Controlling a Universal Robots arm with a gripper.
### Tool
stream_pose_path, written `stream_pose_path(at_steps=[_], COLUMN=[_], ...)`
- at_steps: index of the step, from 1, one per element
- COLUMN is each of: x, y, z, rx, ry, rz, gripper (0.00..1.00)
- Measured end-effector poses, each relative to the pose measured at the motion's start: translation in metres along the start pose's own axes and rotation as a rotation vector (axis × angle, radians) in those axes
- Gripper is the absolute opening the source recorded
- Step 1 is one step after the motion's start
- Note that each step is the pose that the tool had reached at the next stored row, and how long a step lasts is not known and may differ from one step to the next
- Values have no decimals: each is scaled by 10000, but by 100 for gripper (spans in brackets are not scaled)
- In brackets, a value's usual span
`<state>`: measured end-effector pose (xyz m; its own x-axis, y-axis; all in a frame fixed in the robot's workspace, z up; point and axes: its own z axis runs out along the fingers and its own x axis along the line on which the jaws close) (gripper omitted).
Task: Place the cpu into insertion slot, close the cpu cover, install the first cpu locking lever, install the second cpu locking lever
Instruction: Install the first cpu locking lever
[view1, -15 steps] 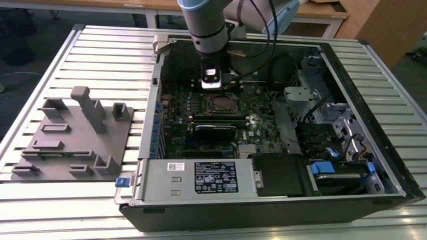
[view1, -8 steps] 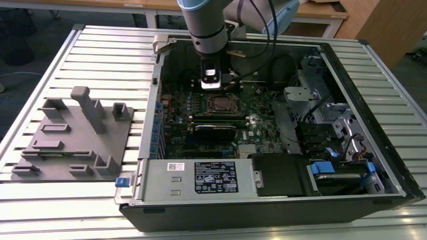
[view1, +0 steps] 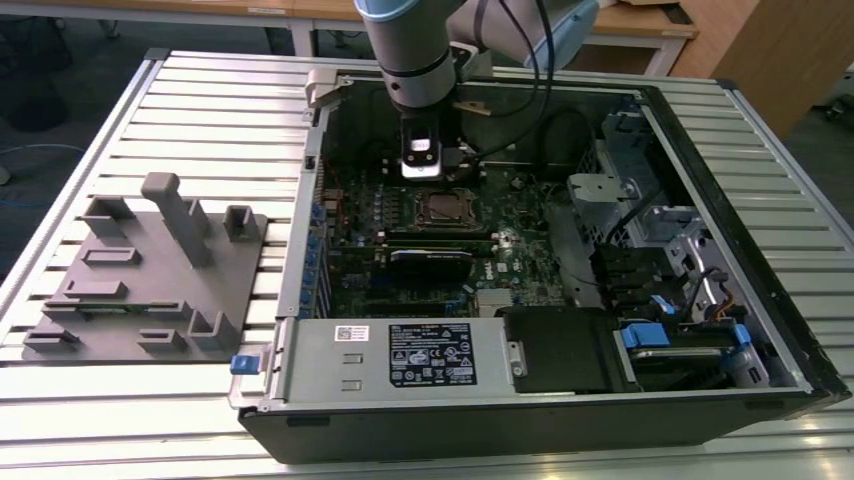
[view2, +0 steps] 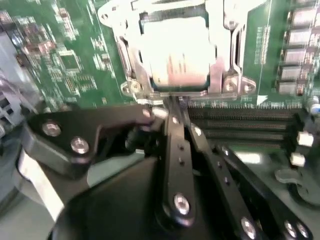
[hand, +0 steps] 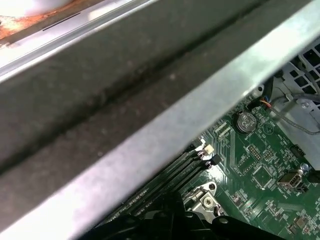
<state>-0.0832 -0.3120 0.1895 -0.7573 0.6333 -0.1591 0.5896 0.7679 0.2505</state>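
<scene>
Arm is reaching down into the open computer case (view1: 747, 190), which sits on a slatted table (view1: 214, 120). The gripper (view2: 167, 111) hangs right at the edge of the insertion slot (view1: 447, 208), about mid-way across the green motherboard (view1: 400, 275). In the second wrist view its black fingers (view2: 177, 150) look pinched together at the tips. Nothing is caught between them.

The cpu (view2: 175, 52) is already sitting in the slot with its silver top facing up. The cpu cover (view2: 222, 62) looks like it's lying flat around it as a metal frame. The long black memory slots (view2: 240, 122) run just beside the socket, on the gripper's side.

On the exterior view's left, right beside the case, there's a grey fixture tray (view1: 147, 290) on the table. In the first wrist view a metal case edge (hand: 165, 130) crosses in front of the board, where a coin battery (hand: 245, 121) sits.
</scene>
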Motion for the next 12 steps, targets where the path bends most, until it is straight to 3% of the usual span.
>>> stream_pose_path(at_steps=[12], x=[0], y=[9], z=[11], rx=[25], ry=[-37], rz=[115], gripper=[10])
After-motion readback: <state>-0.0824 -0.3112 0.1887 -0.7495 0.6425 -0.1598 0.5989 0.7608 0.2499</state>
